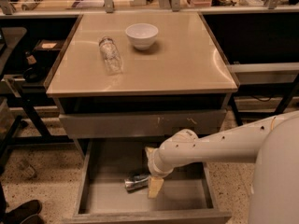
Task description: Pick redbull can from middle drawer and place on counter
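Your pincer (153, 183) is in the middle drawer (112, 200), just right of the redbull can (136, 182). On the surface (182, 66), a bottle (111, 55) lies left of a bowl (141, 35).

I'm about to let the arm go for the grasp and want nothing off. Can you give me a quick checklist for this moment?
1. Middle drawer pulled open, floor reachable: ok.
2. Redbull can in view, lying on its side on the drawer floor: ok.
3. Gripper down inside the drawer, next to the can: ok.
4. Can actually gripped: not yet.
5. Bare spot on the counter for the can, away from the bottle and bowl: ok.
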Motion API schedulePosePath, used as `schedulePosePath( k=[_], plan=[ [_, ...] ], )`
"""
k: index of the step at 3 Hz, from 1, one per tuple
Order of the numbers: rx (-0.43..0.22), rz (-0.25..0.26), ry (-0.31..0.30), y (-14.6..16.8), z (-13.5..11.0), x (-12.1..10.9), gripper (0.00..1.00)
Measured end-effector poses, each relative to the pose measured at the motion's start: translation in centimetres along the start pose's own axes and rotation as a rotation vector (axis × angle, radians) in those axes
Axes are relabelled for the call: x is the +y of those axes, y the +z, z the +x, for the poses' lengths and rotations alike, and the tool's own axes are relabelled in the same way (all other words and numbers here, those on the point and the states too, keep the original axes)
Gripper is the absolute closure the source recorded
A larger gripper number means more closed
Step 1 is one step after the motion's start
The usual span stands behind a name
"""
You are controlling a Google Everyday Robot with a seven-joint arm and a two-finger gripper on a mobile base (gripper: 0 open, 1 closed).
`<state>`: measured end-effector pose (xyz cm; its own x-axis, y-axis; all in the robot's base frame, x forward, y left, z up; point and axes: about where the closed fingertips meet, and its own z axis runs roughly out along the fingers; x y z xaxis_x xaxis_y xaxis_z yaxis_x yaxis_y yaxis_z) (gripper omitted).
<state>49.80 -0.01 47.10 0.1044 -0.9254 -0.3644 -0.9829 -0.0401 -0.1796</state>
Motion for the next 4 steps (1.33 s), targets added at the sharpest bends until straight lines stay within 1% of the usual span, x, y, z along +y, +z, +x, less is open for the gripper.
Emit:
schedulePosePath(
  k=[1, 2, 3, 4],
  plan=[
    [-0.004, 0.001, 0.010, 1.6, 0.7, 0.0, 0.00],
    [-0.022, -0.004, 0.028, 4.7, 2.4, -0.2, 0.00],
    [-0.022, -0.005, 0.028, 4.9, 2.5, -0.2, 0.00],
    [-0.013, -0.005, 0.010, 4.9, 2.1, 0.0, 0.00]
  ],
)
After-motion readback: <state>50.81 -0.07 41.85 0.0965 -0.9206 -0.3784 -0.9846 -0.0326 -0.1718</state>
